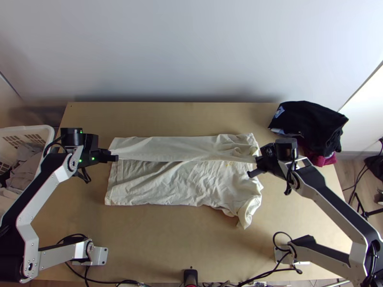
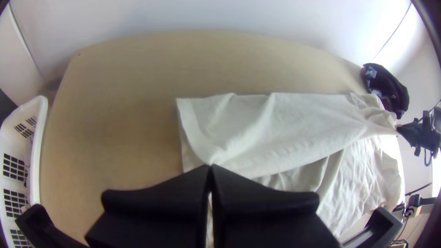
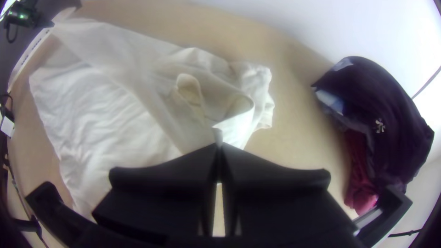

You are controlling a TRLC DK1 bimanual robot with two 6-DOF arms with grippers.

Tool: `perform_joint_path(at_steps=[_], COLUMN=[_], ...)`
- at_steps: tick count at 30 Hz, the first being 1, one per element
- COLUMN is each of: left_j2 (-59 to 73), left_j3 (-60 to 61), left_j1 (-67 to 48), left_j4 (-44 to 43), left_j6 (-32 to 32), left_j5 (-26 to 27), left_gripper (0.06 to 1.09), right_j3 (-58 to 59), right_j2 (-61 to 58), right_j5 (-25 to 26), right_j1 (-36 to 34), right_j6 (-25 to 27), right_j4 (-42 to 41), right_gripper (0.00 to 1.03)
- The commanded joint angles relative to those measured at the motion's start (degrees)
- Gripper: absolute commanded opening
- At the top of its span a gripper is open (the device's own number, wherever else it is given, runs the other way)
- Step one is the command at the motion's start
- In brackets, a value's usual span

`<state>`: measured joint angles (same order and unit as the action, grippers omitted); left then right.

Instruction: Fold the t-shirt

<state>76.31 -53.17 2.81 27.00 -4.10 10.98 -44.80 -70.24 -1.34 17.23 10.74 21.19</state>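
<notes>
T-shirt (image 1: pixel 191 179) in the top view: it lies on the counter (image 1: pixel 167 234) between your two tools, its long axis running from one to the other. Your left tool (image 1: pixel 116 158) is at one end and your right tool (image 1: pixel 257 161) at the other, so neither arm is clearly nearer. The upper flap (image 1: pixel 184 147) stretches between them, with its folded side on the far side of both tools and its pinched edge on the line joining them. The wider, creased part spreads towards the arm bases, and a sleeve-like piece (image 1: pixel 246 215) sticks out on the near side of your right tool.

In the left wrist view, that tool is narrow, its fingertips together on the flap's edge. From there the flap runs off towards your right tool, sagging a little over the layer beneath.

In the right wrist view, that tool is closed on the cloth too, with a loose loop (image 3: pixel 189 89) bunched just beyond its tips. The pile of dark clothes (image 3: pixel 381 110) lies on its outer side, apart from the T-shirt.

What matters next, I'd judge, is direction: the uncovered part lies on the base side of both tools, so bring them that way together, square to the long axis. If one leads, the flap will probably land skewed; the bunching by your right tool could crease under it.
</notes>
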Motion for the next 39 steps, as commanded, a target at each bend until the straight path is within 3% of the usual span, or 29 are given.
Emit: perform_joint_path(at_steps=[1,20,21,22,25,26,28,30,39], left_j2=[-1.08,0.59,1.03,1.65,1.21,0.42,-1.61,-4.24,-12.86], left_j3=[1.84,10.10,10.54,10.72,10.89,10.72,10.10,8.78,6.50], left_j1=[0.88,2.20,2.20,2.20,2.29,2.29,2.29,2.29,4.49], left_j4=[-0.37,-4.50,-4.77,-4.86,-4.06,-3.10,-0.29,4.90,27.14], left_j6=[-0.38,-2.85,-3.11,-3.20,-3.55,-3.72,-4.43,-5.66,-13.66], left_j5=[0.00,0.00,0.00,0.00,0.53,1.06,1.32,2.46,5.45], left_gripper=[0.09,0.09,0.09,0.14,0.48,0.56,0.72,0.80,0.81], right_j3=[2.70,6.74,6.91,7.00,7.00,6.83,6.04,4.45,-0.38], right_j2=[2.65,3.44,3.18,3.18,3.35,3.53,4.50,5.55,12.93], right_j5=[-0.06,-0.06,0.03,0.03,0.03,0.03,0.03,0.03,-0.33], right_j1=[0.61,2.19,2.19,2.10,2.01,1.93,1.75,0.87,-1.59], right_j6=[0.16,0.33,0.33,0.24,-0.37,-0.72,-0.90,-0.90,-0.55], right_j4=[1.13,2.19,2.01,2.01,2.01,2.10,2.72,4.83,12.91], right_gripper=[0.03,0.03,0.06,0.21,0.84,0.95,0.99,0.99,0.99])
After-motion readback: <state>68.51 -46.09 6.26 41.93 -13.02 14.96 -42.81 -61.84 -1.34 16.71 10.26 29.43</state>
